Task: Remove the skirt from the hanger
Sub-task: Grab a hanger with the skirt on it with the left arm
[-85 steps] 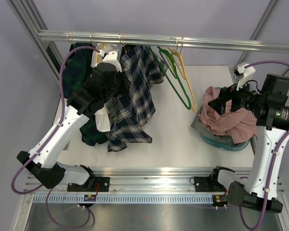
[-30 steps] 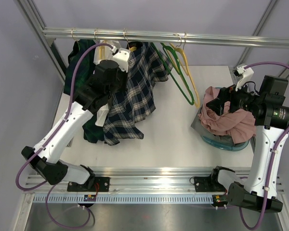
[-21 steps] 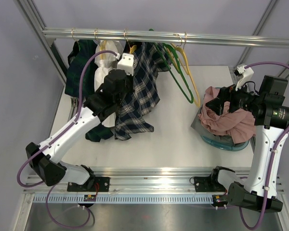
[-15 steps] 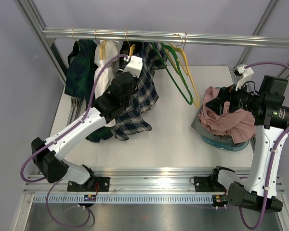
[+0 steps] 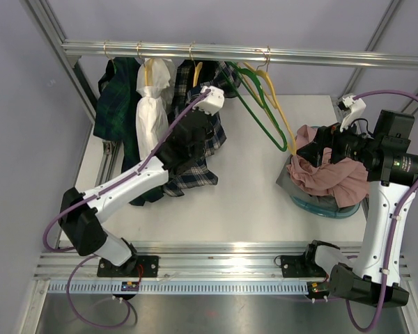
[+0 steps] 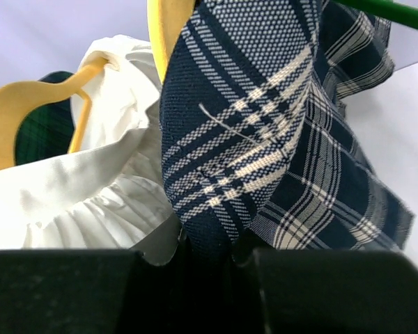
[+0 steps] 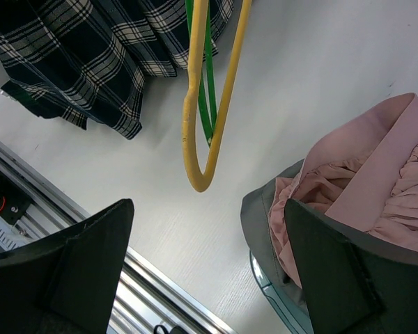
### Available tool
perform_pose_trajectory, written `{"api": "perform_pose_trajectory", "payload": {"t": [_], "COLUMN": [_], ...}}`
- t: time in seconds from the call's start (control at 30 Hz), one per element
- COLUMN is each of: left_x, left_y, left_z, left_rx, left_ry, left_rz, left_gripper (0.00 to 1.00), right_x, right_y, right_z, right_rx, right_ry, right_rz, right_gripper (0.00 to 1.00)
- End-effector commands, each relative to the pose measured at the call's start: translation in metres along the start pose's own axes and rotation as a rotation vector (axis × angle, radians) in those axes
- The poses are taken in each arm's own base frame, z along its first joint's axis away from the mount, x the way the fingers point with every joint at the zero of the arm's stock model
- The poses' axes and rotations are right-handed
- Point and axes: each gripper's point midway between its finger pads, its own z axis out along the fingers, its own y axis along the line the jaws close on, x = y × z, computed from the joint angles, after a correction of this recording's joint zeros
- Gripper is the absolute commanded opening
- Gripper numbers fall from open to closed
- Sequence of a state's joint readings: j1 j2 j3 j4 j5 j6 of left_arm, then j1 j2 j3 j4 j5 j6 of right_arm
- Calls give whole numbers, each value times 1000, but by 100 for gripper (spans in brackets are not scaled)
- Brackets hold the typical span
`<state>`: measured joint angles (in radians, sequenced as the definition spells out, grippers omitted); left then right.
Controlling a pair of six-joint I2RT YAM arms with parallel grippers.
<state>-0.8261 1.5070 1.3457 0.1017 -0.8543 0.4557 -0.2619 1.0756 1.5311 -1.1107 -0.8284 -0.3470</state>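
Pinching a fold of the plaid skirt (image 6: 244,139), the left tool (image 6: 209,247) is clenched on the fabric just below the yellow hanger (image 6: 168,24), as the left wrist view shows close up. On the near right, the right tool (image 7: 205,268) hangs released, jaws wide, holding nothing, above the worktop (image 5: 251,188) just left of the basket (image 5: 327,207) heaped with pink clothes (image 5: 331,174). Moving farther out, the skirt in the overhead view drapes from the rail (image 5: 265,53) down to the worktop, its hem bunched near the left arm, and its top looks to be on the hanger yet, so I judge the removal started but not finished: the cloth is gripped and drawn to the right, but has yet to slip free. Left of it hang a white garment (image 5: 150,115) and a dark green one (image 5: 118,101); to the right, an empty green hanger (image 5: 261,118) and another yellow one swing bare. What remains, I reckon, is pulling the waistband clear and dropping the skirt with the pink pile.
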Motion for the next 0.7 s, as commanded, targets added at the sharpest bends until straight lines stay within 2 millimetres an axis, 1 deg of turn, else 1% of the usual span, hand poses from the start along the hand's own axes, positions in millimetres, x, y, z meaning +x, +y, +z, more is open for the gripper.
{"api": "perform_pose_trajectory", "payload": {"t": [0.0,0.07,0.1,0.17,0.27,0.3,0.33,0.47,0.63,0.67], "left_x": [-125,-123,-122,-117,-113,-116,-120,-133,-136,-134], "left_y": [66,64,66,70,72,74,81,97,107,104], "left_z": [-34,-39,-44,-50,-56,-59,-65,-74,-81,-81], "left_rx": [-8,26,43,49,59,68,73,73,73,87], "left_ry": [-326,-313,-299,-276,-264,-275,-294,-346,-368,-365], "left_rz": [-516,-563,-617,-669,-702,-710,-725,-743,-749,-765], "left_gripper": [0,0,0,0,0,0,0,0,0,0], "right_x": [-6,-4,-3,-4,-6,-7,-7,-7,-6,-6], "right_y": [1,2,2,2,2,2,2,2,2,2], "right_z": [-4,-4,-4,-3,-2,-2,-2,-2,-3,-3], "right_rx": [16,14,13,9,6,4,2,2,3,5], "right_ry": [-28,-25,-22,-24,-31,-34,-35,-34,-34,-35], "right_rz": [-27,-25,-22,-22,-21,-23,-22,-20,-18,-19], "right_gripper": [97,97,96,97,97,96,97,96,97,96]}}
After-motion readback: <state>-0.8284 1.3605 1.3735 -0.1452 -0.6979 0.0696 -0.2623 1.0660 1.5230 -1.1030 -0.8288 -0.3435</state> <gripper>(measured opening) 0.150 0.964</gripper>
